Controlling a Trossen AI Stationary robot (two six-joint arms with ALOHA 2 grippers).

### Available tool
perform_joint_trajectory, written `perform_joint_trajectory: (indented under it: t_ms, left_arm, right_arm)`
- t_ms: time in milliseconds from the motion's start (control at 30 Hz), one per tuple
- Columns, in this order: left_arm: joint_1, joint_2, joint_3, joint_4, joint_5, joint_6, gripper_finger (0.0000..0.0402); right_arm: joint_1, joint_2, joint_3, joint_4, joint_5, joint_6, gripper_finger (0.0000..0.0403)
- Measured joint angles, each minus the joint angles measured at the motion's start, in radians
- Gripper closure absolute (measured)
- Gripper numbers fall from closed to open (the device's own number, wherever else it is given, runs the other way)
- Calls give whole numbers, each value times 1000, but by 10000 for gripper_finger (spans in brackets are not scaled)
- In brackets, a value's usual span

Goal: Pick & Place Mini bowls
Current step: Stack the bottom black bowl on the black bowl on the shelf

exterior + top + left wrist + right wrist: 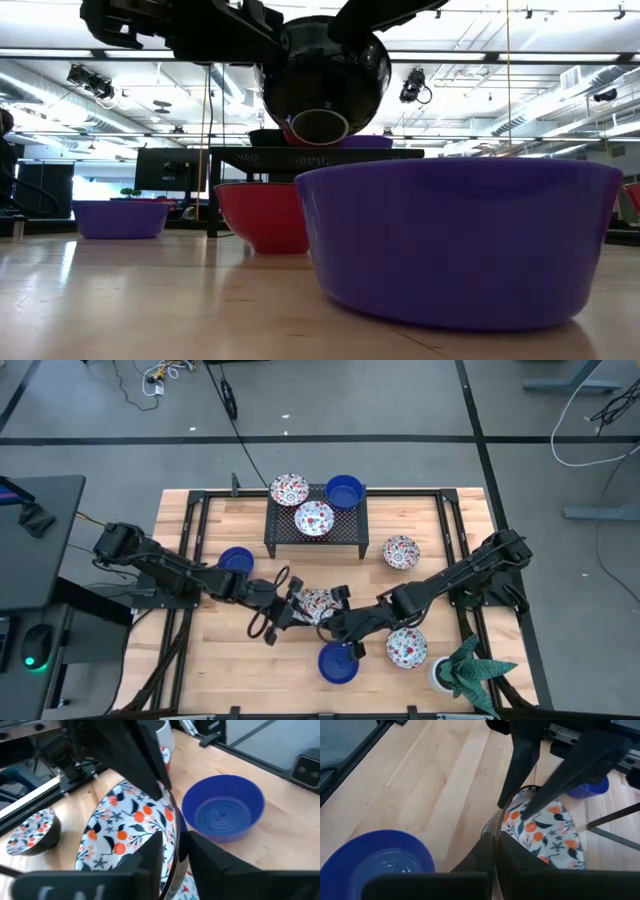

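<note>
1. Bowl in question first: you have a small round white ceramic bowl with a red-and-blue floral pattern (318,603) held up off the pale wooden tabletop (190,670) near its middle, and both arms meet on it
2. Your left gripper (296,607) reaches in from the left, and in its wrist view its dark fingers (150,851) straddle the floral bowl's rim, one inside and one outside, closing on it
3. Your right gripper (342,622) comes in from the right; its wrist view shows its fingers pinched tight on the opposite rim of that same bowl
4. In the low view you see the held bowl's dark underside and foot ring hanging clear above the table
5. Just in front of the two grippers stands a solid cobalt blue round bowl (338,662), upright and apart from the held one
6. Beside it to the right sits a second floral bowl (407,648), close to the white pot with the green plant (470,670) at the table's front right corner
7. You have another blue bowl (235,561) on the wood near the left arm, and one more floral bowl (401,551) to the right of the black wire rack (352,532)
8. On that rack rest two floral bowls (289,488) and a blue bowl at its back right
</note>
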Motion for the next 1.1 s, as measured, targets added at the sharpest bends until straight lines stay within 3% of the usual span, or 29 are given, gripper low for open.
perform_joint_trajectory:
  t_ms: [200,367,567,833,933,1100]
  left_arm:
    - [-2,2,-2,-8,66,14,385]
    - [-11,1,-2,-12,79,14,387]
    - [-37,2,-4,-31,72,12,387]
    - [-107,-10,-3,-75,-61,-58,388]
    - [-135,-28,48,-186,-121,-118,388]
    - [-185,-26,260,-515,-237,-142,386]
  right_arm:
    - [0,-2,3,36,4,-20,389]
    - [1,-2,3,88,11,-67,364]
    - [-1,-4,4,325,21,-192,327]
    - [66,-38,4,596,11,-355,313]
    - [110,-57,4,593,10,-347,316]
    - [179,-58,4,499,79,-267,324]
